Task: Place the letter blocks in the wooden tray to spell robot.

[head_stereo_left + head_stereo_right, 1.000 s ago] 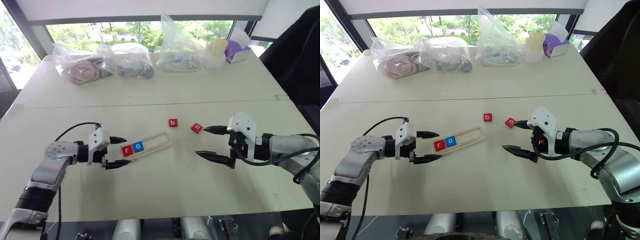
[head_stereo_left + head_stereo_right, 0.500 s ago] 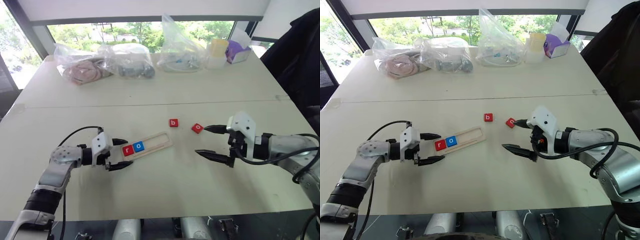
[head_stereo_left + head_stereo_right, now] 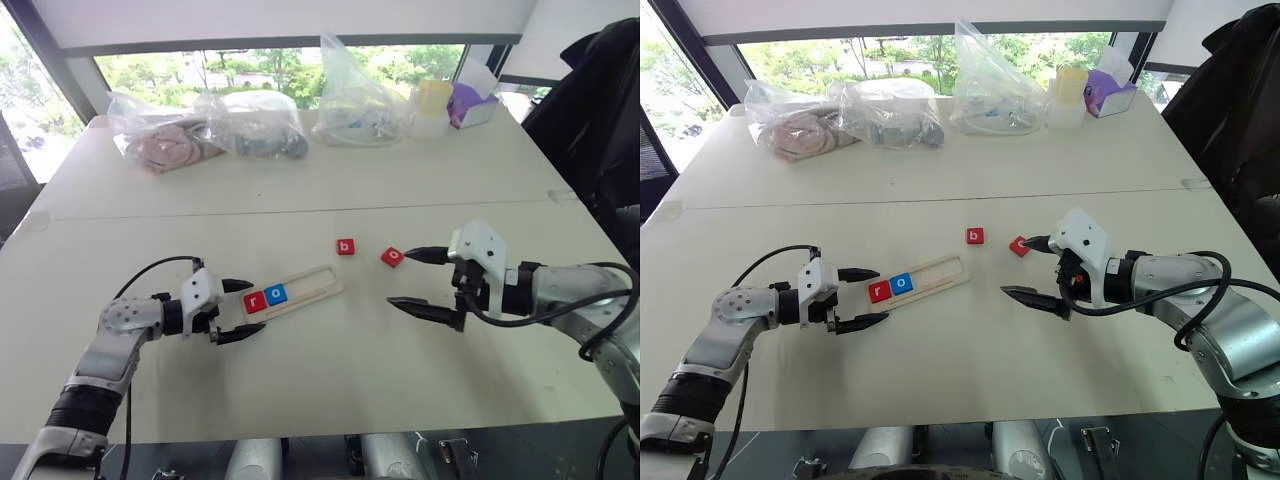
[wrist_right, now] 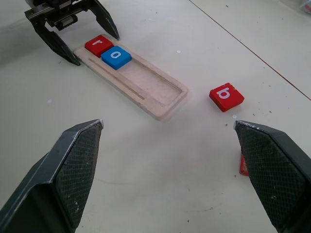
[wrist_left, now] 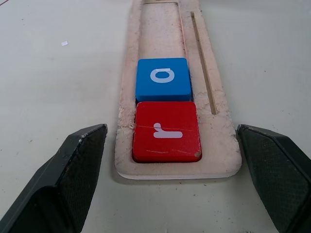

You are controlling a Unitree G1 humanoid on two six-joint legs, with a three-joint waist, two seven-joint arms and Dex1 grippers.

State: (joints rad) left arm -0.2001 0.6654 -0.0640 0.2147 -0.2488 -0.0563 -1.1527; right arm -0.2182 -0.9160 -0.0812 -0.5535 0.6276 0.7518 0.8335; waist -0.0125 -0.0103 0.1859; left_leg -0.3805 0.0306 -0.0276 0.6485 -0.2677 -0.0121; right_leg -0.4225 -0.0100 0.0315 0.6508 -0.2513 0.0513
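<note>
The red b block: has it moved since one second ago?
No. The red b block lies at the same spot on the table, just off the empty end of the wooden tray.

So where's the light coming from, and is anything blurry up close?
Head views: daylight enters through the windows behind the table, glaring on the plastic bags. Left wrist view: the r block is crisp, while the left end effector's fingers look slightly soft.
</note>
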